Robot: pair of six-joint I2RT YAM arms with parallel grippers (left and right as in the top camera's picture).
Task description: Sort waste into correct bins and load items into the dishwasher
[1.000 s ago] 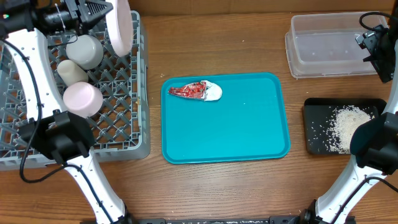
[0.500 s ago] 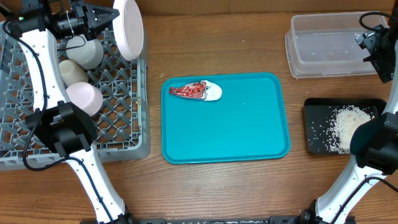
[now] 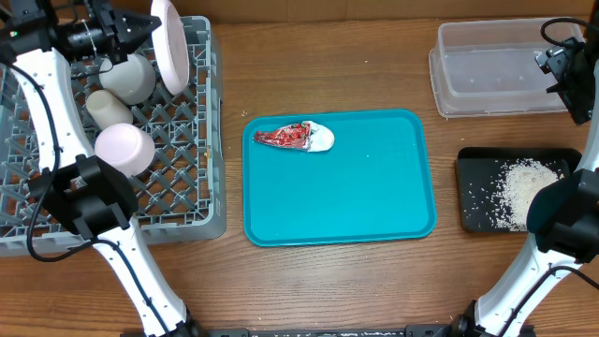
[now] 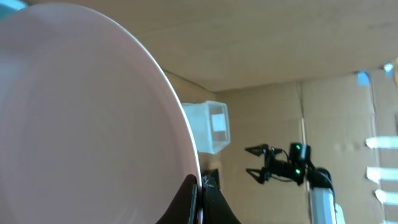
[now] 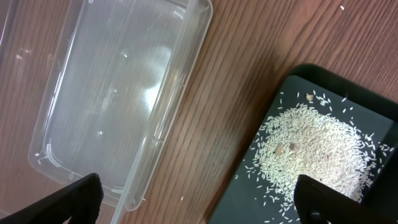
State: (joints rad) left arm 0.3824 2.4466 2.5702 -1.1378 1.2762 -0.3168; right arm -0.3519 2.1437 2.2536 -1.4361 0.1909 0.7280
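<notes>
Rack (image 3: 178, 201): the back is blocked for you. The left gripper holds the plate (image 3: 168, 45) on edge there, with a pale bowl (image 3: 129, 77), a cup (image 3: 108, 108) and a pink bowl (image 3: 124, 148) just beside it. The front-right cells lie bare.

Teal tray (image 3: 365, 201): open, except for the wrapper (image 3: 292, 136) at its back-left.

Clear tub (image 3: 487, 80): the interior is free, though the right gripper (image 5: 199, 196) seems to overhang its right end.

Black tray (image 3: 473, 187): rice (image 3: 524, 192) covers the right half.

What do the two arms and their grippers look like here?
The left arm and right arm have white tubular links, bulky black joint housings and loose black cables. The left gripper and right gripper are black throughout, fingers included.
</notes>
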